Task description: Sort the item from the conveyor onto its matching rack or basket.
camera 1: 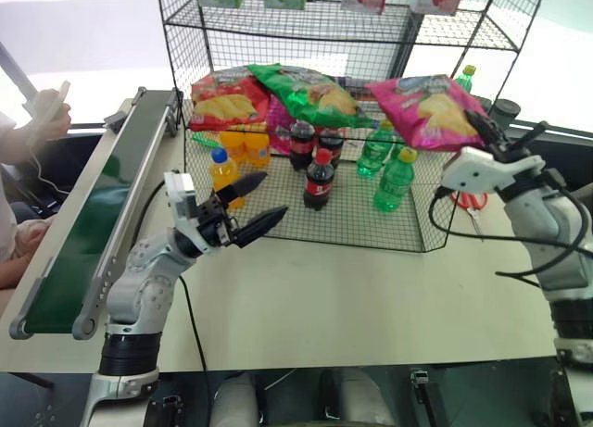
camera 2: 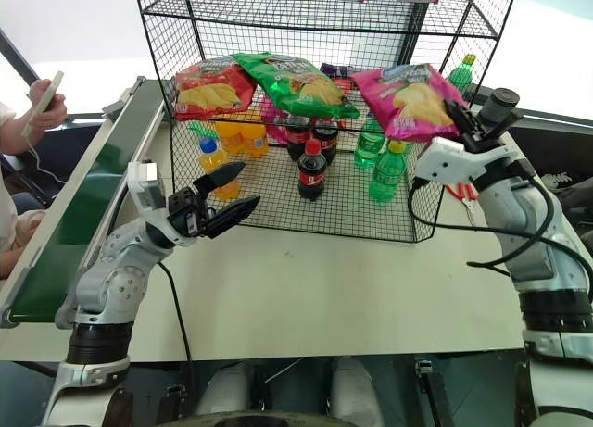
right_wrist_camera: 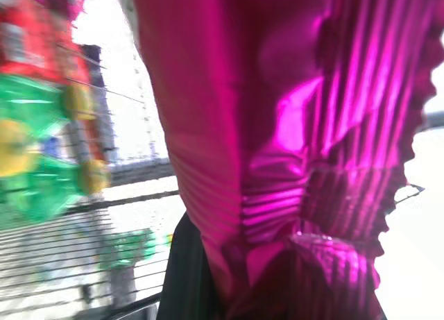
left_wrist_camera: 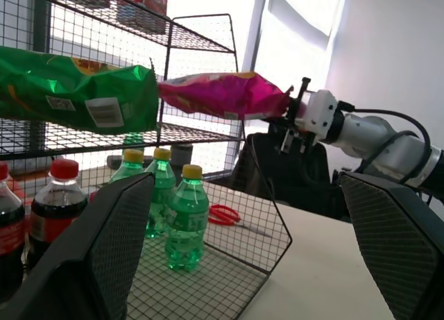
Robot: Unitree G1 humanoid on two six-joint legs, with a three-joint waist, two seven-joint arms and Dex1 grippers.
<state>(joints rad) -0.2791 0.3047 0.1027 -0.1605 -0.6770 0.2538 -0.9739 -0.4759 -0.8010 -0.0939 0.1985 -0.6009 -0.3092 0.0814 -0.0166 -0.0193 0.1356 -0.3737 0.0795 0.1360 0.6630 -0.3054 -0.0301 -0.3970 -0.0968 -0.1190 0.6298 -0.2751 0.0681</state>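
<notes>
Pale tabletop (camera 1: 306, 297), bright windows (left_wrist_camera: 305, 28), white wall (left_wrist_camera: 395, 49)

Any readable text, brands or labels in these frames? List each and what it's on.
None can be read.
Pink chip bag, held by the right gripper: logo too blurred.
Red chip bag and green chip bag: logos too small.
Green bag's white label: barcode-like, unreadable.
Cola bottles: labels unreadable.

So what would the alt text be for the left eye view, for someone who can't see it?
The robot's right gripper holds a magenta-pink chip bag at the middle tier of a black wire rack, beside a green chip bag and a red chip bag. Its open left gripper hovers before the bottles below.
</notes>
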